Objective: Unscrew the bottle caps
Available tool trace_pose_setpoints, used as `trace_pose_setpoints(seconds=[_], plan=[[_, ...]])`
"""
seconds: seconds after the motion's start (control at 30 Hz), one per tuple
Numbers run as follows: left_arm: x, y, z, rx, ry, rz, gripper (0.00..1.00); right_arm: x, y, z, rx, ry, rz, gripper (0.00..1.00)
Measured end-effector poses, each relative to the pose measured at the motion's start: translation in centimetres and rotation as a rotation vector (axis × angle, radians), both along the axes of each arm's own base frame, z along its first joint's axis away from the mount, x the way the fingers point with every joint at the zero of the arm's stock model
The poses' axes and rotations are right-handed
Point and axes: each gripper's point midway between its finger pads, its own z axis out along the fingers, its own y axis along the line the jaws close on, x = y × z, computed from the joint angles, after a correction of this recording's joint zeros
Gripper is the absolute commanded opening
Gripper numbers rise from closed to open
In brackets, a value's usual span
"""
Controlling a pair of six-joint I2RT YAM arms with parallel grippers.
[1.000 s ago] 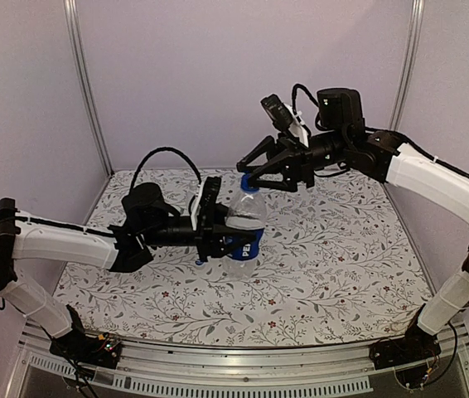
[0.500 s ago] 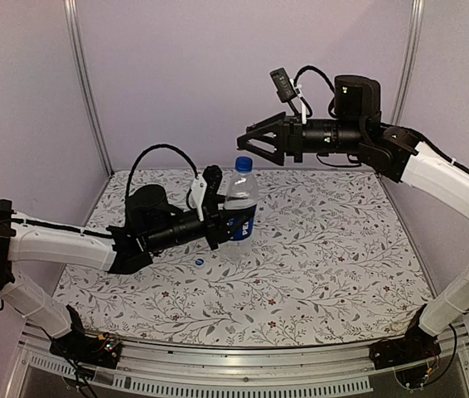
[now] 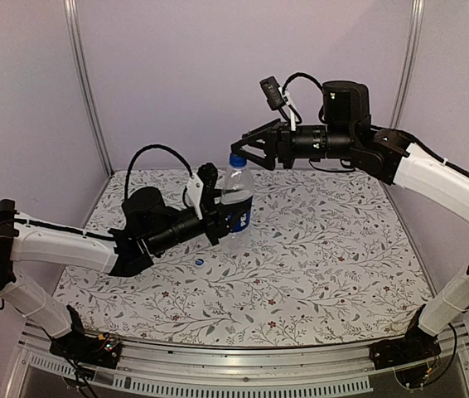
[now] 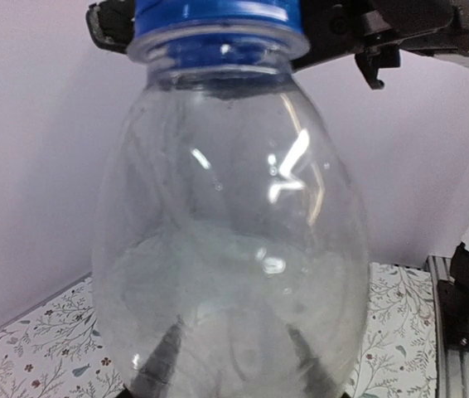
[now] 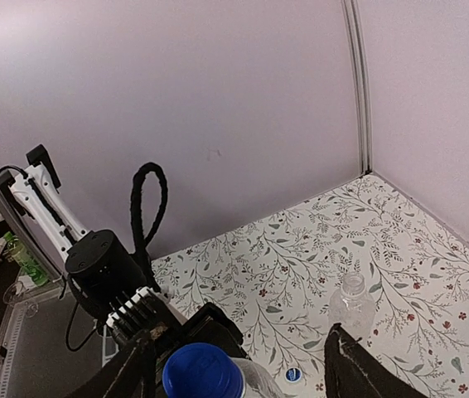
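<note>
My left gripper is shut on the body of the clear bottle with the dark blue label and holds it upright above the table. Through the clear wall, my dark fingers show low in the left wrist view. Its blue cap is on the neck. My right gripper stands open astride this cap, with a clear gap on the right side. The plain bottle stands on the table with no cap. A loose blue cap lies on the cloth.
The floral tablecloth covers the table between lilac walls. An aluminium rail runs along the near edge. The left arm's black cable loop rises behind its wrist. That loose cap lies just in front of the plain bottle.
My right gripper opened, drew back above the bottle, then came down and left to the cap again. My left gripper swung the bottle upright and carried it up and back.
</note>
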Motion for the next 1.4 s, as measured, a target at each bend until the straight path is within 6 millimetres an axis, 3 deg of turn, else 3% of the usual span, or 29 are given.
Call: trace_pose_setpoints(seconds=[0.43,0.83,0.97,1.0,1.4], plan=[[0.8,0.2,-0.4,0.012,-0.010,0.028,0.31,-0.2,0.6,-1.6,-0.049,-0.016,0.022,0.54],[1.0,0.2,-0.9,0.021,-0.002,0.031,0.31,-0.8,1.1,-2.4,-0.071,-0.022,0.059,0.25],[1.0,0.2,-0.9,0.020,0.005,0.030,0.31,-0.8,1.2,-2.4,-0.075,-0.038,0.063,0.02],[1.0,0.2,-1.0,0.020,0.005,0.030,0.31,-0.8,1.2,-2.4,-0.075,-0.040,0.064,0.00],[-0.3,-0.1,-0.8,0.028,-0.018,-0.094,0.29,-2.1,1.0,-2.3,-0.071,-0.101,0.180,0.00]])
